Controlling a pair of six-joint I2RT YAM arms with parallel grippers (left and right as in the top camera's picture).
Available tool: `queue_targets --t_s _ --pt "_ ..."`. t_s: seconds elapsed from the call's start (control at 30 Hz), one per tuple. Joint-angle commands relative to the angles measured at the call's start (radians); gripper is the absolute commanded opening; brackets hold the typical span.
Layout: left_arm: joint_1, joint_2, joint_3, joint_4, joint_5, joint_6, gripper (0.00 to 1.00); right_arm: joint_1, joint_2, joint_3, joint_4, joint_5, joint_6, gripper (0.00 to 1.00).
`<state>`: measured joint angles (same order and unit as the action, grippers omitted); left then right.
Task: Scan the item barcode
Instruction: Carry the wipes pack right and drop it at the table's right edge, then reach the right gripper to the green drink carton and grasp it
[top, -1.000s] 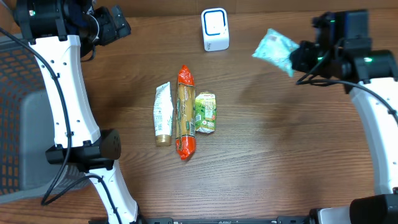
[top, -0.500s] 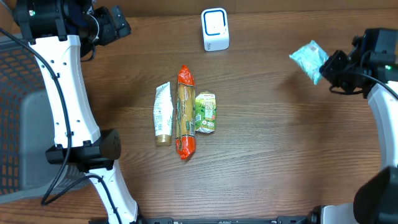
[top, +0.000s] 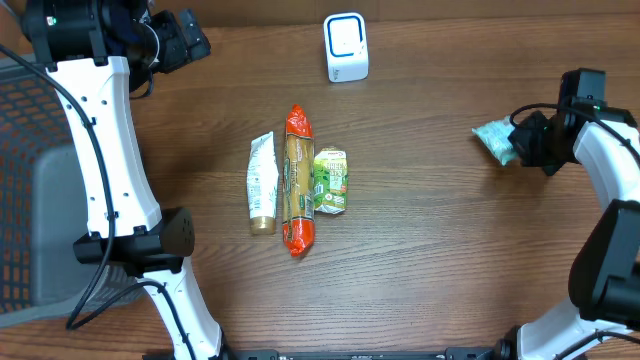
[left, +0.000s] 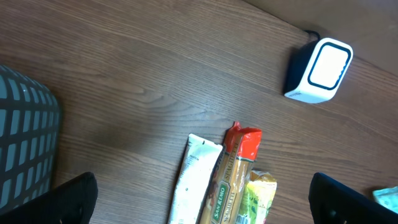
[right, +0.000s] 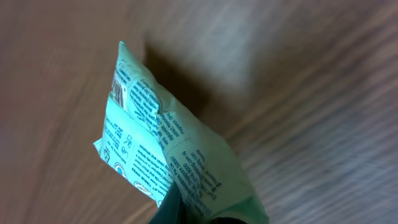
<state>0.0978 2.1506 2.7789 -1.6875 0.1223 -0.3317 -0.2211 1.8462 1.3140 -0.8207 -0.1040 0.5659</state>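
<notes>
Right hand (top: 517, 142) pinches a teal packet (top: 493, 139), well apart from the scanner (top: 346, 47) (left hand (top: 188, 40) spread wide); the packet's barcode side should squarely face the scanner's window.

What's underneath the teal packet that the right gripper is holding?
Only bare wooden table shows beneath the teal packet. The right gripper covers the packet's near end, and whether it touches the wood cannot be told.

The right gripper (top: 518, 143) holds a teal packet (top: 491, 139) over the table's (top: 430, 260) right side. Mid-table, a tube (top: 262, 183), a pasta pack (top: 298, 180) and a green pouch (top: 330, 181) lie side by side, well apart from the scanner (top: 346, 47).
</notes>
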Motion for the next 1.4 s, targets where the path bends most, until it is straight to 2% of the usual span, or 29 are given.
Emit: queue_targets --t_s 0.0,0.13,0.17,0.2,0.23,0.27,0.53,0.67,0.83,0.93,1.03,1.2,1.37 --pt "-0.007 -0.026 -0.001 -0.002 -0.006 0.022 0.99 -0.004 0.008 -0.002 -0.016 0.103 0.031 0.04" --pt "-0.007 -0.026 -0.001 -0.002 -0.007 0.022 1.00 -0.004 0.008 -0.002 -0.051 0.149 0.058 0.04" --pt "-0.007 -0.026 -0.001 -0.002 -0.006 0.021 1.00 -0.004 0.008 -0.001 -0.063 0.155 0.058 0.11" --pt "-0.007 -0.026 -0.001 -0.002 -0.007 0.021 0.99 -0.004 0.008 -0.001 -0.074 0.156 0.055 0.29" --pt "-0.006 -0.026 -0.001 -0.002 -0.006 0.021 1.00 -0.005 0.008 -0.001 -0.083 0.156 0.055 0.40" --pt "-0.007 -0.026 -0.001 -0.002 -0.007 0.021 1.00 -0.005 0.008 0.002 -0.094 0.156 0.055 0.45" --pt "-0.007 -0.026 -0.001 -0.002 -0.007 0.021 1.00 -0.005 0.007 0.182 -0.274 0.138 -0.014 0.45" --pt "-0.007 -0.026 -0.001 -0.002 -0.007 0.022 1.00 0.025 0.007 0.291 -0.323 -0.014 -0.185 0.49" --pt "-0.007 -0.026 -0.001 -0.002 -0.006 0.021 0.99 0.110 0.011 0.286 -0.307 -0.272 -0.318 0.50" --pt "-0.007 -0.026 -0.001 -0.002 -0.007 0.022 1.00 0.193 0.013 0.274 -0.300 -0.287 -0.320 0.52" --pt "-0.007 -0.026 -0.001 -0.002 -0.006 0.021 1.00 0.298 0.013 0.255 -0.270 -0.286 -0.307 0.61" --pt "-0.007 -0.026 -0.001 -0.002 -0.007 0.022 1.00 0.456 0.016 0.241 -0.204 -0.258 -0.231 0.63" --pt "-0.006 -0.026 -0.001 -0.002 -0.007 0.021 1.00 0.598 0.023 0.241 -0.129 -0.151 -0.196 0.64"
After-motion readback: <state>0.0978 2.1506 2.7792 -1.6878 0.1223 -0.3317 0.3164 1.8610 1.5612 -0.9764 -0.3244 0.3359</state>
